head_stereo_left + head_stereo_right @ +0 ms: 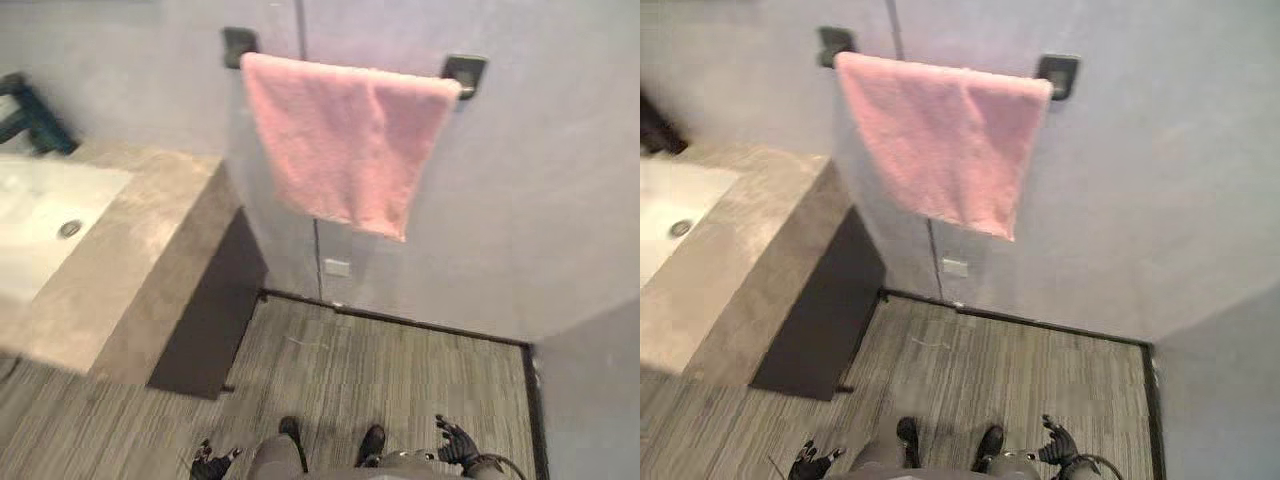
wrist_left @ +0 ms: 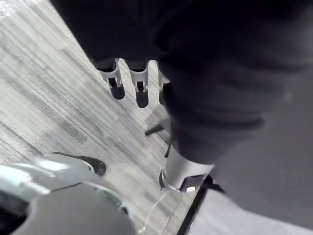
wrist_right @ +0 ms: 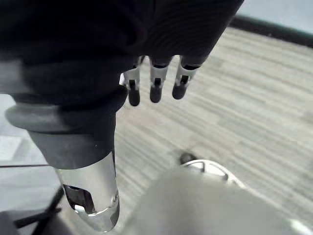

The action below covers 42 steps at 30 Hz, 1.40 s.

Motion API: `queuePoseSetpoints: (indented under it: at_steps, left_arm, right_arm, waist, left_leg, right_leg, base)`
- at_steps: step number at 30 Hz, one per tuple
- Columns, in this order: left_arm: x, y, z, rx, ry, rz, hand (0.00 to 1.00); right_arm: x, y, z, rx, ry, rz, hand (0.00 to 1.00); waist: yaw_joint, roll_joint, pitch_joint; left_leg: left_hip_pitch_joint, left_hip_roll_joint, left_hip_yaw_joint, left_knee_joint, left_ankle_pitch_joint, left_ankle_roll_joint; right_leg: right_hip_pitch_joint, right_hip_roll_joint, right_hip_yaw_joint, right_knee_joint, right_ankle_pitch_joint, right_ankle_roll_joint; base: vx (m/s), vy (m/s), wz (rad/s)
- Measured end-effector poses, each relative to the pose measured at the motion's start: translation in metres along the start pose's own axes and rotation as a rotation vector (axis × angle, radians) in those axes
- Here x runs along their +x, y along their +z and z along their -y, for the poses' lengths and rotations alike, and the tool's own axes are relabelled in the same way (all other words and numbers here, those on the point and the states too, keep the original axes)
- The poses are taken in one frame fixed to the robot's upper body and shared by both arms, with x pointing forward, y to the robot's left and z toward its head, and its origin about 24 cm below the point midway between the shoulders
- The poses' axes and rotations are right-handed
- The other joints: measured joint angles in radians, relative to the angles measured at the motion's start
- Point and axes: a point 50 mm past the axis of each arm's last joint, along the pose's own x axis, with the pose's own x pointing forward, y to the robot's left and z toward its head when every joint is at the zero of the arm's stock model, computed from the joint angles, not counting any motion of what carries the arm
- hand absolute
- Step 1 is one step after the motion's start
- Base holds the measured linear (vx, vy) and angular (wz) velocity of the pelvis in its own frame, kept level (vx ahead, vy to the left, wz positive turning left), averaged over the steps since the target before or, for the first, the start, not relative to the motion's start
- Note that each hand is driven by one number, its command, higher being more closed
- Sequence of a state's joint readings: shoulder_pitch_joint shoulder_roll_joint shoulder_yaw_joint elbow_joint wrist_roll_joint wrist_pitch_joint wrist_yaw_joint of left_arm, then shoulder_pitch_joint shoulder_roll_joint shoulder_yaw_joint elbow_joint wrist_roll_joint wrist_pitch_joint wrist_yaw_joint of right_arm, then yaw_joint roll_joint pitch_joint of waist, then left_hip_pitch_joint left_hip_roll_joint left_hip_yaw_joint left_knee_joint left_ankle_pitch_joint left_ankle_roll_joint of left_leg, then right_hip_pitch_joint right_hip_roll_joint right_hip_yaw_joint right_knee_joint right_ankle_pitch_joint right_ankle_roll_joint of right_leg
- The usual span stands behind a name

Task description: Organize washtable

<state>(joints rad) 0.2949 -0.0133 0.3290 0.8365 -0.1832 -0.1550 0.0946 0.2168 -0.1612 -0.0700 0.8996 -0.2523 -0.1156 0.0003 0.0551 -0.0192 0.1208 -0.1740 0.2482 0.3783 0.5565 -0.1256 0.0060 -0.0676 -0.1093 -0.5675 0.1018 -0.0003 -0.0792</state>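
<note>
Both the left hand (image 1: 212, 460) and right hand (image 1: 455, 442) hang low, fingers loosely straight and empty, while the towel (image 1: 345, 140), likely soft, light and floppy, drapes over the bar (image 1: 465, 72) by the counter (image 1: 150, 245), best pinched near its top edge.

A white basin (image 1: 35, 215) was set in the stone washtable (image 1: 150, 235) at left. A pink towel (image 1: 345, 145) was draped over the wall rail (image 1: 465, 70).

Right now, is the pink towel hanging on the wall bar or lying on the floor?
Hanging. The pink towel drapes between two dark wall brackets, and its lower edge hangs free above the floor.
</note>
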Motion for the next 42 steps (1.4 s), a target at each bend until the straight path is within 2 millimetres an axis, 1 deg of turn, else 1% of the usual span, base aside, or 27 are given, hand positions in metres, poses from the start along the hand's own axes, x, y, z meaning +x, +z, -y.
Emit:
queuePoseSetpoints:
  at_steps: [3, 5, 6, 7, 8, 10, 11, 13, 16, 17, 19, 20, 21, 22, 24, 26, 27, 29, 30, 31, 32, 33, 34, 36, 39, 40, 42]
  left_arm:
    - [-0.001, -0.006, 0.004, -0.006, -0.010, -0.027, 0.00]
    - [-0.002, -0.010, 0.005, 0.005, -0.014, -0.052, 0.00]
    - [-0.003, -0.012, 0.006, 0.014, -0.018, -0.060, 0.00]
    - [-0.003, -0.012, 0.008, 0.020, -0.023, -0.063, 0.00]
    - [-0.001, -0.009, 0.011, 0.035, -0.039, -0.055, 0.00]
    - [0.004, 0.003, 0.013, 0.094, -0.067, -0.024, 0.00]
    - [0.005, 0.005, 0.017, 0.116, -0.092, -0.017, 0.00]
    - [0.005, 0.009, 0.016, 0.167, -0.111, 0.000, 0.00]
    - [0.006, 0.015, 0.021, 0.217, -0.136, 0.034, 0.00]
    - [0.006, 0.017, 0.020, 0.221, -0.129, 0.046, 0.00]
    - [0.006, 0.017, 0.016, 0.188, -0.099, 0.048, 0.00]
    - [0.006, 0.018, 0.013, 0.177, -0.084, 0.047, 0.00]
    - [0.007, 0.018, 0.005, 0.147, -0.048, 0.049, 0.00]
    - [0.007, 0.018, 0.004, 0.138, -0.038, 0.048, 0.00]
    - [0.005, 0.012, 0.007, 0.085, -0.013, 0.027, 0.00]
    - [0.004, 0.010, 0.009, 0.065, -0.004, 0.025, 0.00]
    - [0.003, 0.009, 0.011, 0.059, 0.004, 0.023, 0.00]
    - [0.003, 0.011, 0.015, 0.050, -0.003, 0.033, 0.00]
    - [0.003, 0.013, 0.015, 0.050, -0.002, 0.040, 0.00]
    - [0.003, 0.016, 0.016, 0.036, 0.002, 0.058, 0.00]
    - [0.004, 0.019, 0.024, 0.004, 0.010, 0.065, 0.00]
    - [0.006, 0.028, 0.012, -0.005, 0.046, 0.095, 0.00]
    - [0.009, 0.030, 0.016, -0.007, 0.044, 0.086, 0.00]
    - [0.010, 0.031, 0.016, -0.031, 0.047, 0.086, 0.00]
    - [0.010, 0.018, 0.014, -0.028, 0.055, 0.028, 0.00]
    - [0.009, 0.012, 0.014, -0.029, 0.055, 0.001, 0.00]
    - [0.010, 0.011, 0.011, -0.003, 0.057, -0.015, 0.00]
  right_arm:
    - [-0.003, -0.016, 0.010, 0.087, -0.072, -0.071, 0.00]
    - [-0.004, -0.023, 0.011, 0.148, -0.095, -0.104, 0.00]
    - [-0.004, -0.024, 0.012, 0.172, -0.105, -0.108, 0.00]
    - [-0.003, -0.021, 0.013, 0.182, -0.113, -0.103, 0.00]
    - [-0.001, -0.020, 0.009, 0.227, -0.112, -0.112, 0.00]
    - [-0.001, -0.022, 0.007, 0.249, -0.108, -0.136, 0.00]
    - [0.001, -0.020, 0.003, 0.273, -0.103, -0.145, 0.00]
    - [0.002, -0.015, -0.002, 0.297, -0.099, -0.128, 0.00]
    - [0.000, -0.012, -0.001, 0.336, -0.111, -0.103, 0.00]
    - [-0.001, -0.011, 0.000, 0.354, -0.120, -0.090, 0.00]
    - [-0.003, -0.010, -0.003, 0.386, -0.121, -0.070, 0.00]
    - [-0.004, -0.010, -0.007, 0.400, -0.115, -0.066, 0.00]
    - [-0.009, -0.016, -0.018, 0.433, -0.097, -0.079, 0.00]
    - [-0.010, -0.017, -0.021, 0.442, -0.091, -0.082, 0.00]
    - [-0.010, -0.018, -0.018, 0.434, -0.094, -0.073, 0.00]
    - [-0.011, -0.019, -0.013, 0.430, -0.106, -0.070, 0.00]
    - [-0.012, -0.023, -0.013, 0.427, -0.112, -0.080, 0.00]
    - [-0.010, -0.021, -0.011, 0.418, -0.111, -0.082, 0.00]
    - [-0.010, -0.021, -0.013, 0.417, -0.110, -0.089, 0.00]
    - [-0.009, -0.019, -0.012, 0.401, -0.119, -0.083, 0.00]
    - [-0.007, -0.011, 0.002, 0.399, -0.164, -0.043, 0.00]
    - [-0.007, -0.009, -0.008, 0.417, -0.152, -0.042, 0.00]
    - [-0.006, -0.007, -0.007, 0.418, -0.157, -0.036, 0.00]
    - [-0.006, -0.007, -0.008, 0.436, -0.162, -0.037, 0.00]
    - [-0.007, -0.024, -0.008, 0.436, -0.164, -0.114, 0.00]
    - [-0.007, -0.030, -0.004, 0.433, -0.170, -0.147, 0.00]
    - [-0.003, -0.026, -0.008, 0.457, -0.156, -0.161, 0.00]
  waist:
    - [-0.015, 0.031, -0.005]
    - [-0.029, 0.042, -0.012]
    - [-0.038, 0.056, -0.019]
    - [-0.042, 0.070, -0.027]
    - [-0.058, 0.062, -0.028]
    - [-0.067, 0.060, -0.020]
    - [-0.046, 0.039, -0.012]
    - [-0.041, 0.022, -0.008]
    - [-0.049, 0.015, 0.005]
    - [-0.047, 0.035, 0.008]
    - [-0.043, 0.024, 0.027]
    - [-0.042, 0.011, 0.028]
    - [-0.042, -0.023, 0.021]
    - [-0.041, -0.030, 0.020]
    - [-0.029, -0.012, 0.014]
    - [-0.012, -0.005, 0.012]
    - [-0.015, 0.005, 0.000]
    - [-0.003, 0.008, -0.005]
    - [-0.007, 0.006, -0.012]
    - [-0.015, 0.007, -0.017]
    - [-0.005, 0.035, 0.023]
    - [-0.012, -0.027, 0.020]
    - [-0.011, -0.017, 0.023]
    - [0.007, -0.032, 0.021]
    - [-0.020, -0.006, -0.004]
    - [-0.023, 0.017, -0.012]
    - [-0.054, 0.012, -0.017]
  left_leg:
    - [0.117, 0.086, -0.005, 0.115, -0.022, -0.035]
    - [0.178, 0.110, -0.057, 0.075, 0.001, -0.070]
    - [0.212, 0.119, -0.087, -0.025, 0.056, -0.134]
    - [0.226, 0.109, -0.104, -0.098, 0.027, -0.196]
    - [0.238, 0.064, -0.099, -0.229, -0.024, -0.219]
    - [0.270, 0.018, -0.088, -0.376, -0.082, -0.217]
    - [0.288, -0.020, -0.080, -0.406, -0.089, -0.200]
    - [0.290, -0.072, -0.083, -0.408, -0.084, -0.199]
    - [0.265, -0.109, -0.121, -0.367, -0.103, -0.142]
    - [0.245, -0.103, -0.130, -0.347, -0.105, -0.129]
    - [0.218, -0.089, -0.168, -0.325, -0.102, -0.130]
    - [0.211, -0.090, -0.186, -0.321, -0.099, -0.134]
    - [0.170, -0.101, -0.242, -0.290, -0.100, -0.138]
    - [0.153, -0.107, -0.263, -0.282, -0.100, -0.139]
    - [0.126, -0.097, -0.328, -0.302, -0.071, -0.154]
    - [0.107, -0.099, -0.352, -0.349, -0.027, -0.132]
    - [0.072, -0.105, -0.373, -0.354, 0.004, -0.100]
    - [0.016, -0.106, -0.360, -0.387, 0.099, -0.129]
    - [-0.003, -0.110, -0.338, -0.404, 0.134, -0.119]
    - [-0.023, -0.108, -0.229, -0.436, 0.199, -0.048]
    - [-0.032, -0.045, 0.031, -0.381, 0.201, 0.021]
    - [-0.034, -0.026, 0.073, -0.284, 0.084, 0.026]
    - [-0.052, 0.017, 0.082, -0.211, 0.040, 0.015]
    - [-0.049, 0.079, 0.087, -0.061, 0.000, 0.016]
    - [-0.003, 0.120, 0.043, -0.093, 0.014, -0.002]
    - [0.035, 0.105, -0.009, -0.198, 0.054, -0.091]
    - [0.035, 0.041, -0.031, -0.266, 0.043, -0.107]
  right_leg:
    - [0.013, -0.043, -0.083, 0.014, -0.001, 0.013]
    - [-0.002, -0.068, -0.120, 0.023, 0.007, 0.032]
    - [-0.032, -0.071, -0.129, 0.033, 0.014, 0.041]
    - [-0.055, -0.076, -0.125, 0.046, 0.016, 0.041]
    - [-0.104, -0.090, -0.100, 0.060, 0.031, 0.059]
    - [-0.126, -0.124, -0.088, 0.054, 0.101, 0.079]
    - [-0.125, -0.154, -0.079, 0.051, 0.130, 0.086]
    - [-0.114, -0.206, -0.051, 0.041, 0.169, 0.105]
    - [-0.116, -0.213, 0.109, 0.036, 0.215, 0.106]
    - [-0.132, -0.197, 0.226, 0.048, 0.226, 0.119]
    - [-0.182, -0.132, 0.402, 0.324, -0.036, 0.213]
    - [-0.181, -0.108, 0.439, 0.385, -0.113, 0.218]
    - [-0.162, -0.057, 0.530, 0.435, -0.258, 0.214]
    - [-0.155, -0.051, 0.557, 0.426, -0.291, 0.211]
    - [-0.156, -0.035, 0.520, 0.429, -0.318, 0.184]
    - [-0.151, -0.041, 0.475, 0.410, -0.331, 0.167]
    - [-0.137, -0.056, 0.411, 0.380, -0.313, 0.159]
    - [-0.109, -0.074, 0.298, 0.339, -0.289, 0.143]
    - [-0.105, -0.082, 0.270, 0.329, -0.279, 0.135]
    - [-0.104, -0.106, 0.202, 0.328, -0.241, 0.108]
    - [-0.197, -0.100, 0.194, 0.516, -0.258, 0.074]
    - [-0.155, -0.128, 0.199, 0.299, -0.161, 0.119]
    - [-0.143, -0.128, 0.151, 0.316, -0.165, 0.109]
    - [-0.088, -0.161, 0.089, 0.276, -0.155, 0.126]
    - [-0.042, -0.209, 0.037, 0.204, -0.110, 0.174]
    - [-0.045, -0.215, 0.033, 0.183, -0.082, 0.202]
    - [-0.043, -0.228, 0.034, 0.135, -0.047, 0.221]
  base:
    - [-0.14, 0.142, 0.98]
    - [-0.22, 0.293, 0.95]
    - [-0.17, 0.257, 0.68]
    - [-0.24, 0.353, 0.92]
    - [-0.21, 0.286, 0.94]
    - [-0.27, 0.381, 0.99]
    - [-0.30, 0.392, 0.43]
    - [-0.24, 0.226, 0.11]
    - [-0.20, 0.112, 0.33]
    - [-0.18, 0.064, 0.29]
    - [-0.12, -0.036, 0.42]
    - [-0.06, -0.206, 0.87]
    - [-0.04, -0.236, 0.91]
    - [-0.04, -0.253, 1.00]
    - [-0.05, -0.205, 0.86]
    - [-0.03, -0.182, 1.04]
    - [0.03, -0.100, 1.28]
    - [0.06, -0.111, 1.55]
    - [0.09, -0.053, 1.83]
    - [0.01, 0.022, 2.46]
    - [0.02, 0.008, 2.88]
    - [-0.01, -0.024, 2.33]
    - [0.06, -0.075, 1.35]
    - [0.03, 0.065, 0.80]
    - [0.00, 0.263, 0.77]
    - [0.01, 0.411, 0.57]
    - [-0.03, 0.390, 0.62]
